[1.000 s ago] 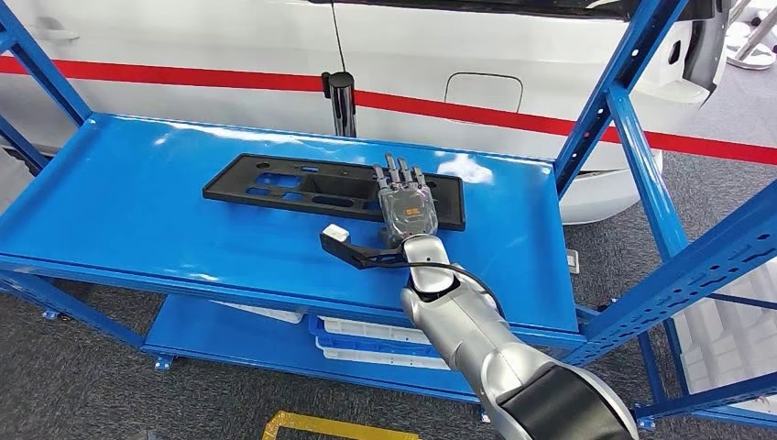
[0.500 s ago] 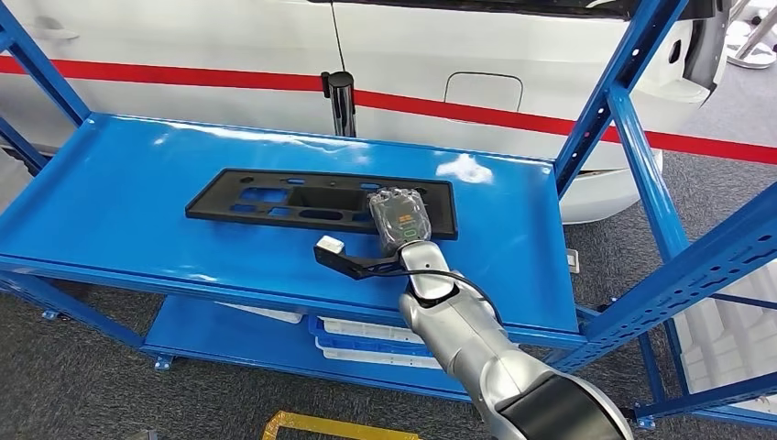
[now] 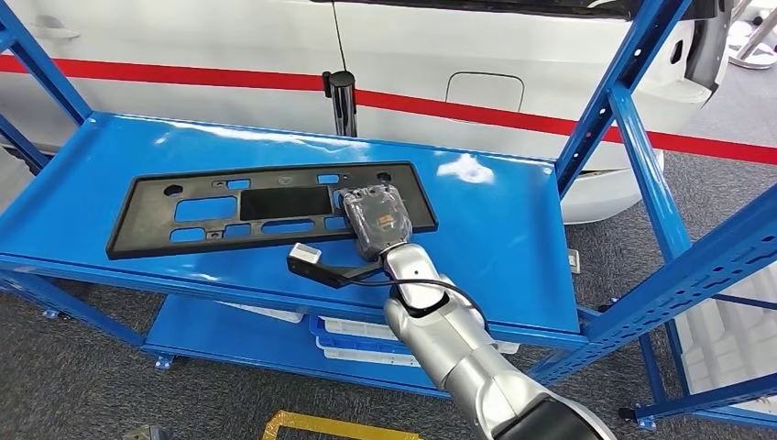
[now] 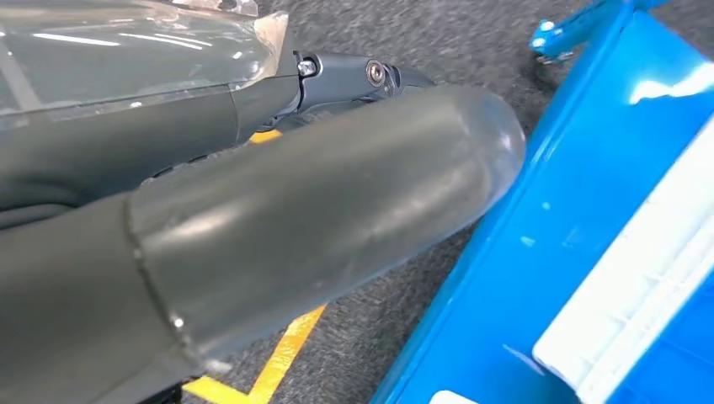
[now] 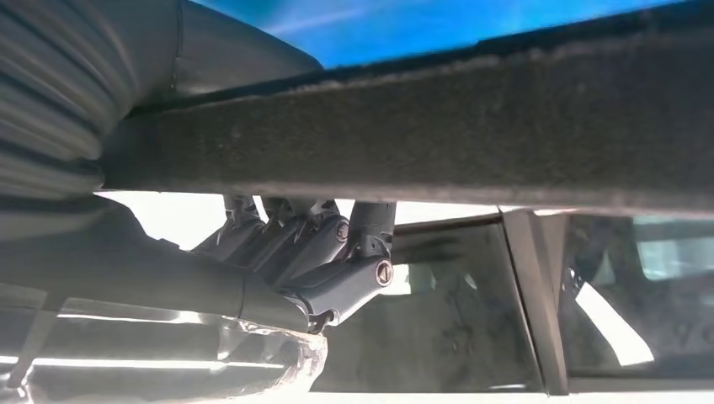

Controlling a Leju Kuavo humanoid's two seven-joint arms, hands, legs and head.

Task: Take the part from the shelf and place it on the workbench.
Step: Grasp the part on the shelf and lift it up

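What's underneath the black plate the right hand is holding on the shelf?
Under the black plate lies the blue shelf top, visible through its cutouts. The right hand grips its near edge, covering that spot.

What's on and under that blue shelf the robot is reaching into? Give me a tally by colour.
Black: 1, the flat plastic part on the top shelf, gripped by the right hand.
White: 3, two stacked trays and another item to their left on the lower shelf, as far as they show.
Blue: 1, the tray stacked with the white ones.
Total: 5.
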